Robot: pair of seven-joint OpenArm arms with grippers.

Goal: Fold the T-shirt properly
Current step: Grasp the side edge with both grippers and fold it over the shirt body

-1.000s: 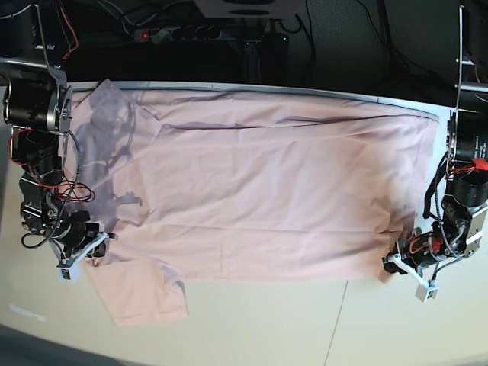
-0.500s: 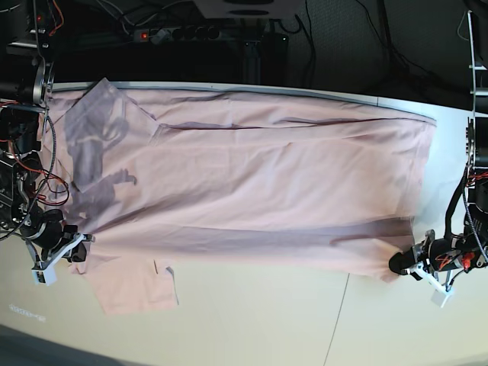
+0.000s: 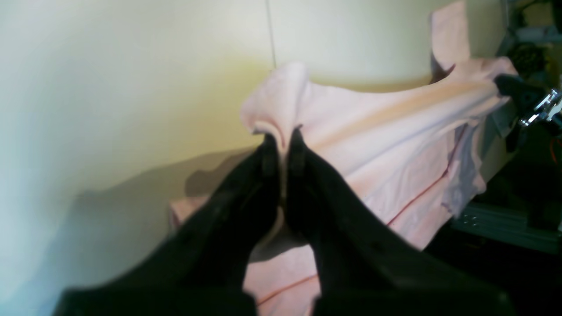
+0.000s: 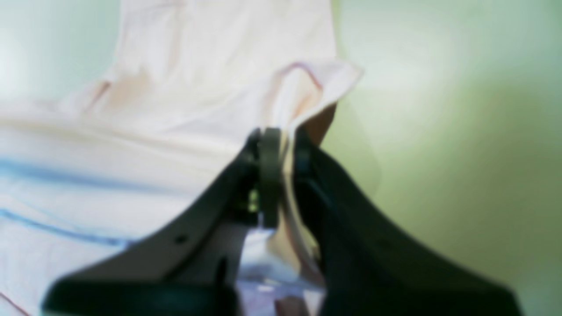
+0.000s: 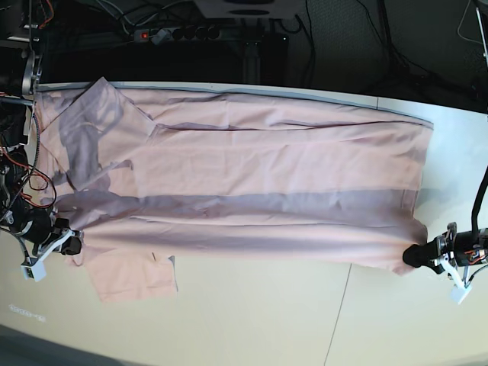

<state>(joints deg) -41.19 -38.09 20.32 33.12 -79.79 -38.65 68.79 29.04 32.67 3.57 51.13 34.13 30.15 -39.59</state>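
Observation:
The pale pink T-shirt lies stretched across the table, plain side up, with no lettering showing. Its near edge hangs taut between both grippers and casts a dark shadow band on the cloth below. My left gripper is shut on the near hem corner at the view's right; in the left wrist view its jaws pinch a fold of the shirt. My right gripper is shut on the shoulder end at the view's left; in the right wrist view its jaws clamp the cloth. One sleeve lies flat in front.
The cream table has a thin seam running to its front edge. Behind the table's back edge are a power strip and dark cables. The arms' bodies and wiring stand at the far left and far right.
Both grippers have risen, pulling the shirt's near edge taut. The shirt is stretched wider and a shadow band now runs along it.

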